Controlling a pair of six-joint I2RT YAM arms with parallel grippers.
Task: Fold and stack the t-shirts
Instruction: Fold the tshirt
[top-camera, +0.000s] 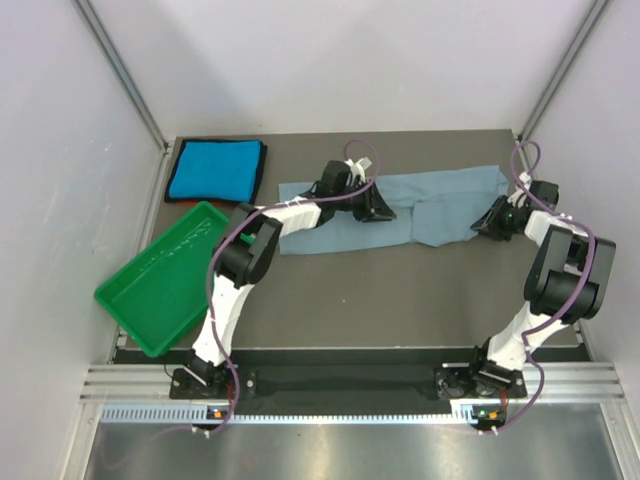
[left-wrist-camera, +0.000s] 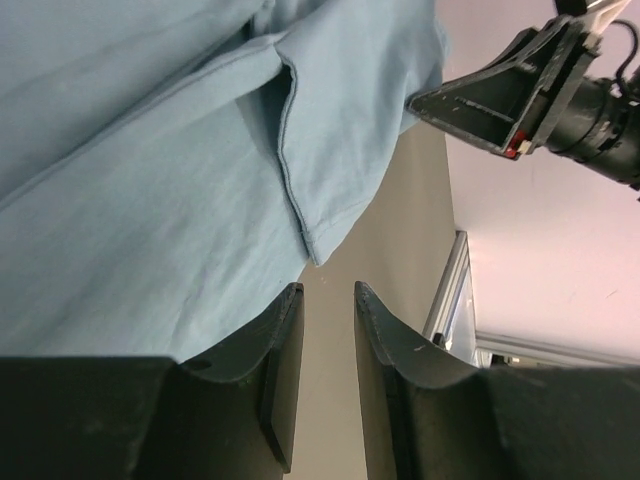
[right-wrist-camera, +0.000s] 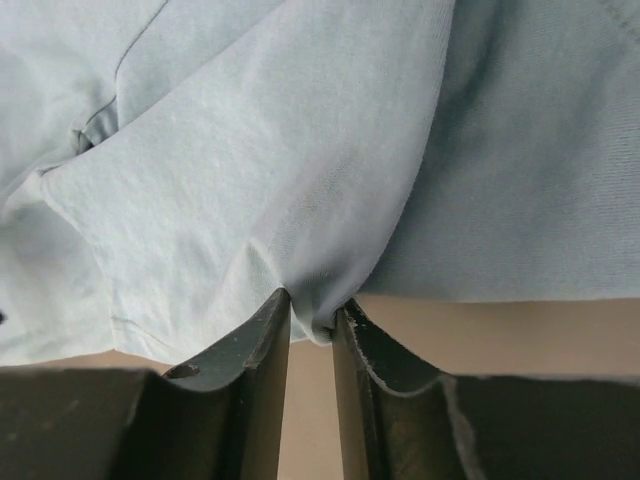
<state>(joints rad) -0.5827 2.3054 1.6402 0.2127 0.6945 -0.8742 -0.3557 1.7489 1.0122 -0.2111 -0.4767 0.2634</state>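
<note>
The grey-blue t-shirt (top-camera: 440, 205) lies stretched in a long band across the back of the table. My left gripper (top-camera: 378, 207) sits at its middle. In the left wrist view that gripper (left-wrist-camera: 327, 290) stands open, with bare table between its fingers and the shirt's hem (left-wrist-camera: 300, 230) just beyond its tips. My right gripper (top-camera: 485, 225) is at the shirt's right part; in the right wrist view it (right-wrist-camera: 312, 305) pinches a small fold of the grey-blue cloth (right-wrist-camera: 300, 150). The turquoise t-shirt (top-camera: 215, 170) lies folded at the back left.
A green plastic tray (top-camera: 150, 250) sits tilted at the left, hanging over the table's left edge. White walls and metal posts close in the table's back and sides. My right gripper (left-wrist-camera: 480, 105) shows at the upper right of the left wrist view.
</note>
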